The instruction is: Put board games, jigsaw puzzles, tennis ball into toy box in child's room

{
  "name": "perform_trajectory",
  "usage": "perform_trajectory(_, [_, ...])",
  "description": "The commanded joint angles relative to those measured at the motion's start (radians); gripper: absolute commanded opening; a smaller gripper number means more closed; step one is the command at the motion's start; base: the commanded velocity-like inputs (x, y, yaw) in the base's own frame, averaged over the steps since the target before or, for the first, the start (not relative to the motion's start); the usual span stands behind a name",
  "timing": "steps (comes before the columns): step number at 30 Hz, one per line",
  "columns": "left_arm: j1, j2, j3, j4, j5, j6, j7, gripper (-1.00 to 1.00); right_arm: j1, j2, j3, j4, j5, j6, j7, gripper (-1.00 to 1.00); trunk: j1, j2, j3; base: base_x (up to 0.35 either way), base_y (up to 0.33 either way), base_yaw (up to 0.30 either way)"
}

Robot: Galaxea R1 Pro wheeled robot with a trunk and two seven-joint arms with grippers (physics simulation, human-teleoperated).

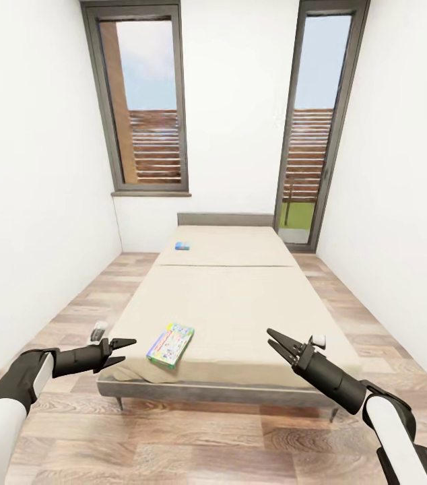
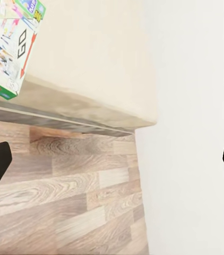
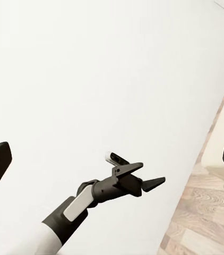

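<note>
At about 7 o'clock in the head view, the left gripper (image 1: 127,351) hangs beside the foot of the bed (image 1: 240,303), its black tapered fingers spread apart and holding nothing; at about 5 o'clock the right gripper (image 1: 274,341) hovers over the bed's near right edge, its pointed fingers likewise spread and empty. Between them, at 6 o'clock on the near mattress half, lies a flat rectangular board game (image 1: 170,344) with a busy pale-green printed cover, close to the foot edge. In the left wrist view the same box (image 2: 8,45) shows the letters "GO" with a red arrow, and a fragment of a red title band; other print is too small to read. A small blue board game (image 1: 182,246) rests far off at 9 o'clock on the far mattress half, near the grey headboard. The mattress looks matte beige, split by a seam, on a grey frame with thin legs. The floor (image 1: 173,438) is wood plank, the walls plain white, and two tall dark-framed windows stand behind. The right wrist view catches the left gripper (image 3: 144,178) against white wall.
</note>
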State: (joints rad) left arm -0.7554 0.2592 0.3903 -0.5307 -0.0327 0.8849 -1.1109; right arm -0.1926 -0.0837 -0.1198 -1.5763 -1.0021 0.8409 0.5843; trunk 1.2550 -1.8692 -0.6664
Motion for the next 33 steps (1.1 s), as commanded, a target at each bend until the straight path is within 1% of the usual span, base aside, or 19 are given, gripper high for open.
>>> perform_trajectory(1, [-0.001,0.000,0.004,0.000,-0.003,0.009,-0.005,1.00,-0.001,0.000,-0.002,0.001,-0.002,0.006,0.002,1.00,0.004,-0.008,-0.004,0.000,0.000,0.000])
perform_trajectory(17, [-0.001,0.014,0.004,0.000,-0.003,0.010,-0.007,1.00,-0.001,0.001,-0.003,0.002,-0.001,-0.002,0.003,1.00,0.065,-0.120,-0.054,0.000,0.000,0.000])
perform_trajectory(33, [-0.001,0.015,0.004,0.000,-0.003,0.008,-0.006,1.00,-0.001,0.002,0.000,0.002,-0.001,-0.004,0.003,1.00,0.126,-0.232,-0.105,0.000,0.000,0.000])
